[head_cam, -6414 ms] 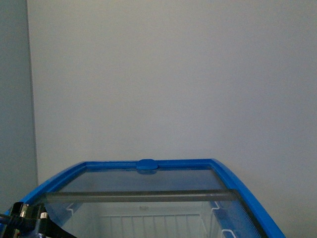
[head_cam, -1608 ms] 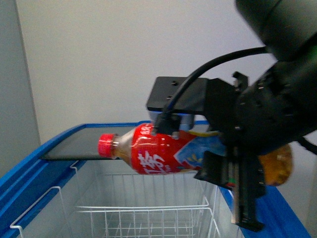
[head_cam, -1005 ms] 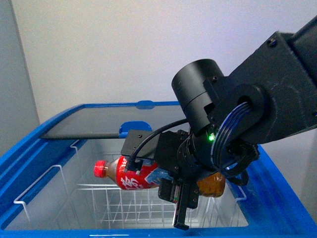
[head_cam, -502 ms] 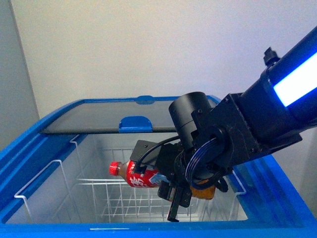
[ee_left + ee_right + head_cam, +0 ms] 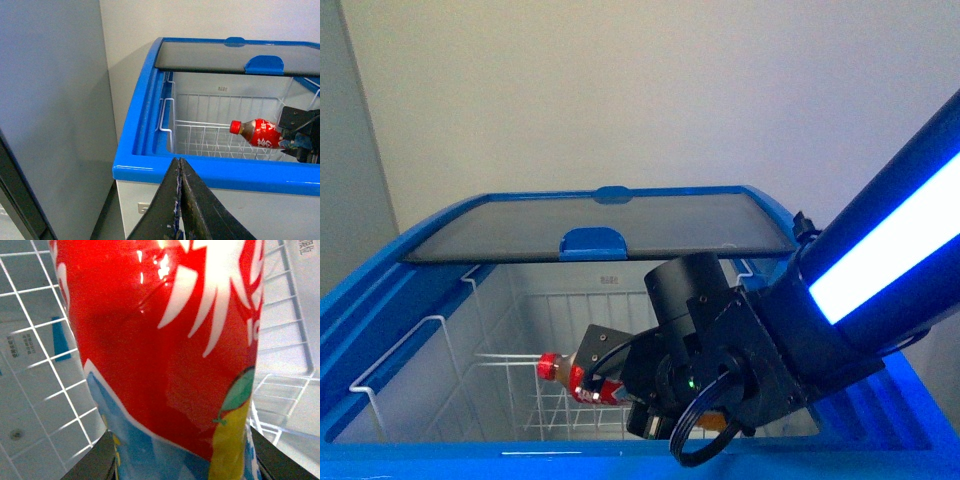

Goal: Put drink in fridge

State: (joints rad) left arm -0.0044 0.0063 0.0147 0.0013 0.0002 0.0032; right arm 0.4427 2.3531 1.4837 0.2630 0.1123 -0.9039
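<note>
The drink (image 5: 572, 378), a red-capped bottle with a red label, lies sideways inside the open fridge (image 5: 380, 290), just above its white wire basket (image 5: 535, 415). My right gripper (image 5: 625, 395) is shut on the drink's body and reaches down into the fridge. The drink also shows in the left wrist view (image 5: 257, 133) and fills the right wrist view (image 5: 165, 350). The fridge's glass lid (image 5: 610, 225) is slid to the back. My left gripper (image 5: 179, 200) is shut and empty, outside the fridge's blue front rim (image 5: 215, 170).
A tall grey cabinet (image 5: 50, 115) stands close beside the fridge's left side. A plain pale wall (image 5: 640, 90) rises behind the fridge. My right arm (image 5: 860, 290) crosses the fridge's right rim.
The fridge lid was slid back. My right arm has brought the drink over the fridge and lowered it inside, down toward the wire basket.
</note>
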